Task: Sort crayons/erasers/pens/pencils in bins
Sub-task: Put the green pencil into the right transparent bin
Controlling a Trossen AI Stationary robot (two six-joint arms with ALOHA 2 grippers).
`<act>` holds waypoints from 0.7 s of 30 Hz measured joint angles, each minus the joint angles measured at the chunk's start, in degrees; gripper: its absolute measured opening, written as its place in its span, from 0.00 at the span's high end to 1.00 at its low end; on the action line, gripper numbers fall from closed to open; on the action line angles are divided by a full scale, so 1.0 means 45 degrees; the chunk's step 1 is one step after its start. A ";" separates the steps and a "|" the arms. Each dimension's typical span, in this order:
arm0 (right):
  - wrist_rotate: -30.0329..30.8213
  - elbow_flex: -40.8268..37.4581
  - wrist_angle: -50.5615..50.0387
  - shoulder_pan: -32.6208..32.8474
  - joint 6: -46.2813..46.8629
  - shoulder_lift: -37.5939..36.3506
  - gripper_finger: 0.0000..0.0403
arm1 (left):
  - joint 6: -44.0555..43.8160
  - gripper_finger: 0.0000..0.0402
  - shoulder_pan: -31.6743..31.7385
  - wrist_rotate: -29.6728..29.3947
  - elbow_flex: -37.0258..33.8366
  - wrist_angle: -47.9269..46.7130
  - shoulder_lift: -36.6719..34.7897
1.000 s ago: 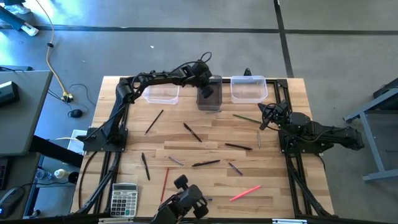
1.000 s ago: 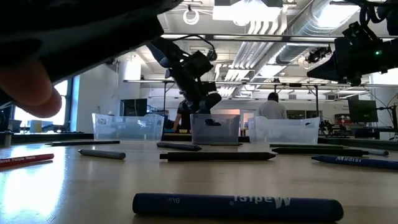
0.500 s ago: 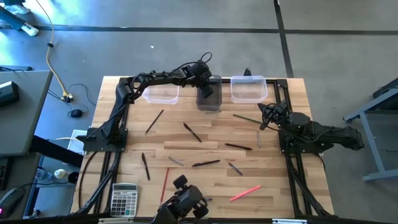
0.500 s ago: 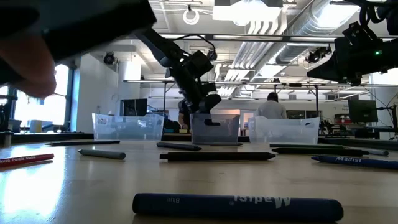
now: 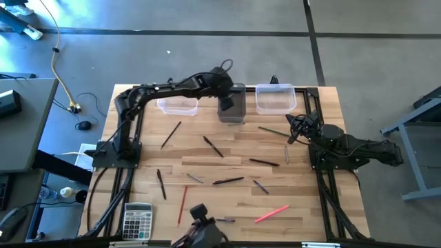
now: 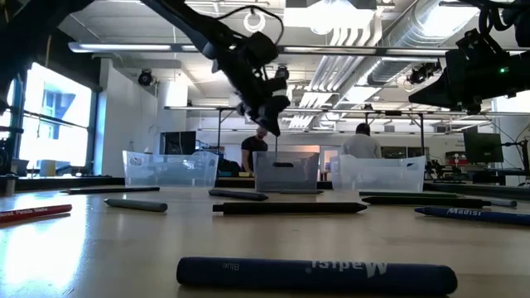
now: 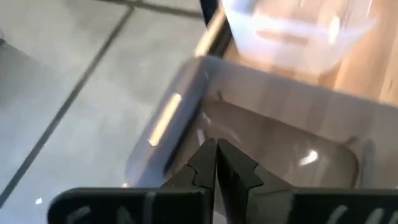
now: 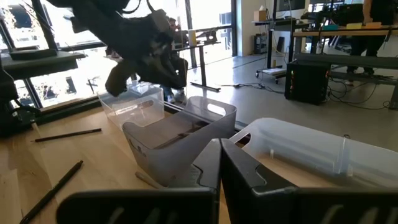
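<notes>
The left gripper (image 5: 226, 102) hung over the dark smoky rectangular plastic bin (image 5: 233, 114) at upper centre, fingers pinched together and empty, likely because a stick had just gone in, though the bin's contents looked blurred. Clear plastic tubs (image 5: 178, 105) sat on either side, close to the table's far edge. The right gripper (image 5: 295, 131) waited at right, shut, holding nothing. Dark pens and pencils (image 5: 213, 147) lay scattered mid-frame, a pink crayon (image 5: 271, 214) lower right, with open wood around each for an approach.

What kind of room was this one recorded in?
Probably an open lab or workshop: bare ceiling ducts overhead, desks with monitors behind, and a person standing beyond the wooden table.
</notes>
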 joint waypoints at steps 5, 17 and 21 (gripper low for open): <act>0.0004 0.0000 -0.0004 0.0000 0.0000 0.0000 1.00 | -0.0274 1.00 -0.0458 0.0075 -0.2776 0.2841 -0.1855; 0.0001 0.0000 -0.0003 0.0000 0.0001 0.0000 1.00 | -0.0850 1.00 -0.2216 0.0950 -1.0261 0.9430 -0.6969; -0.0003 0.0000 0.0000 0.0000 0.0009 0.0000 1.00 | -0.1149 1.00 -0.2836 0.1319 -1.2500 1.1614 -0.8405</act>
